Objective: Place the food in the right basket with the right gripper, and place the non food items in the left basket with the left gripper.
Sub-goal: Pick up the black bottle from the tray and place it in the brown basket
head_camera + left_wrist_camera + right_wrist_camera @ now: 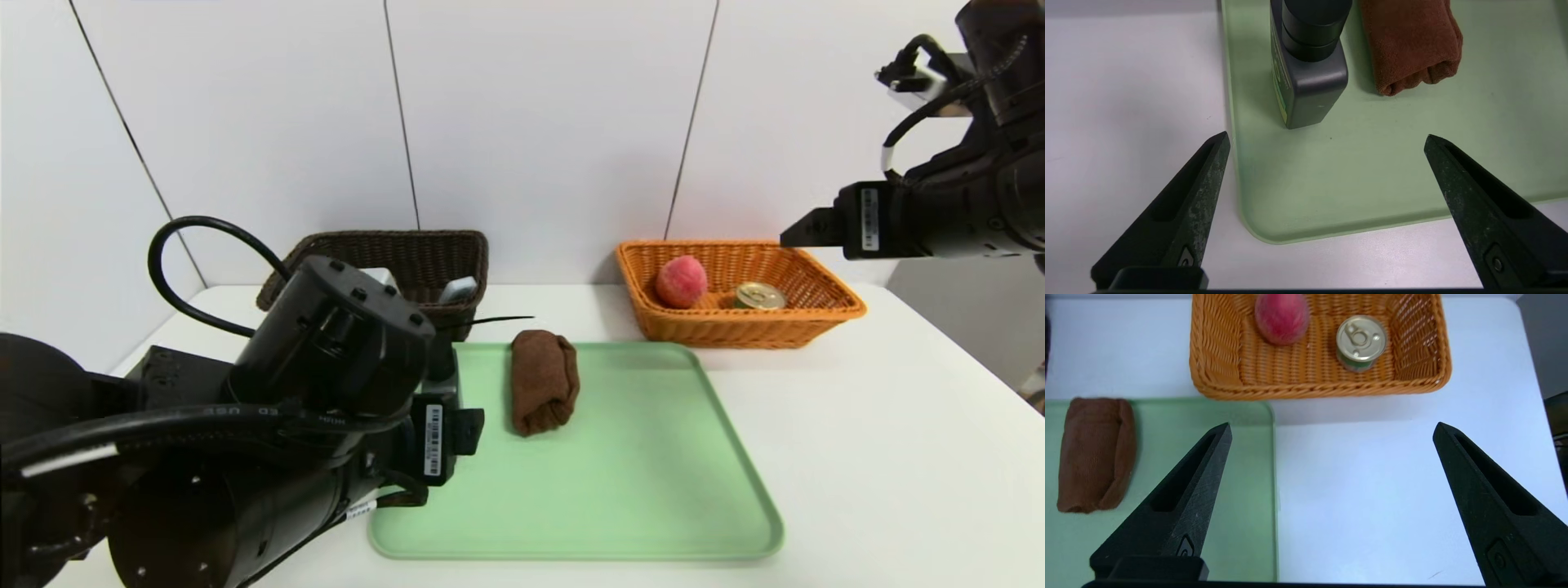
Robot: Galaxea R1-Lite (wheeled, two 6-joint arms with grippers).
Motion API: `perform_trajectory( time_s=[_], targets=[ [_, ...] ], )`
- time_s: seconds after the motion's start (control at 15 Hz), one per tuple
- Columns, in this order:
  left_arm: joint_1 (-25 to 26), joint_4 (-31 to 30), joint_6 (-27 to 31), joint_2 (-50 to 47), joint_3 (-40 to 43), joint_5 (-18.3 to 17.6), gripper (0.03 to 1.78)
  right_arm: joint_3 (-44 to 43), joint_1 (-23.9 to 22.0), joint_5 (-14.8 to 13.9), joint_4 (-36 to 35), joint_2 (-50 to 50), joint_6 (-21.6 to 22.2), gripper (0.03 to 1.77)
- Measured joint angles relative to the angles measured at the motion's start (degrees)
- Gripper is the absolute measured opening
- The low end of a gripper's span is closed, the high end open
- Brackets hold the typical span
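Left gripper (1327,139): my jaws stand wide apart and hold nothing. They hang low over the near left corner of the tray, one jaw tip above the bare surface, the other above the tray floor.

Right gripper (1331,428): my jaws are spread wide and hold nothing. They hover high at my right side, above the surface just beside the tray's right edge.

Flat pale green plastic tray (653,490): lies on the white surface (898,457) in front of me, under and ahead of my left jaws.

Dark grey squarish bottle with a round black cap (1310,77): stands upright on the tray near its left edge, just ahead of my left jaws, between their two tips.

Rolled brown cloth towel (544,380): lies on the tray just beside the bottle, ahead of my left jaws; well off to the left of my right jaws.

Orange woven wicker basket (833,294): sits ahead of my right jaws, beyond the tray's far right corner.

Round pink-red peach (1282,316): rests inside the orange basket.

Small green can with a gold pull-tab lid (1360,342): stands upright inside the orange basket, beside the peach.

Dark brown woven basket (424,257): sits beyond the tray's far left corner, well ahead of my left jaws; a pale object shows inside, too hidden to identify.
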Motion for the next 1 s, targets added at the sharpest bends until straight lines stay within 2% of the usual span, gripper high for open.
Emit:
perform_trajectory(
  time_s=[0.33,0.47,0.6,0.8,0.87,1.0],
  targets=[
    [-0.15,-0.78,1.11,2.10,1.33,1.26,1.69,2.01,-2.39,0.30,-2.45,-1.35,-7.91,1.69],
    [-0.13,-4.83,3.69,3.06,2.51,1.28,1.69,2.23,-3.58,1.82,-2.10,-1.46,-10.40,1.69],
    [-0.15,-8.24,5.33,4.19,3.38,1.26,1.69,2.12,-6.23,6.92,-2.39,-1.33,-13.99,1.69],
    [-0.17,-8.66,5.44,5.63,3.40,1.72,1.69,2.23,-9.58,17.03,-2.61,-1.38,-16.40,1.69],
    [-0.17,-8.67,5.44,6.01,3.38,2.13,1.69,2.61,-10.01,18.05,-2.61,-1.55,-16.45,1.69],
    [-0.17,-8.67,5.44,6.38,3.45,2.18,1.69,3.52,-10.34,18.05,-2.67,-1.88,-16.40,1.69]
  ],
)
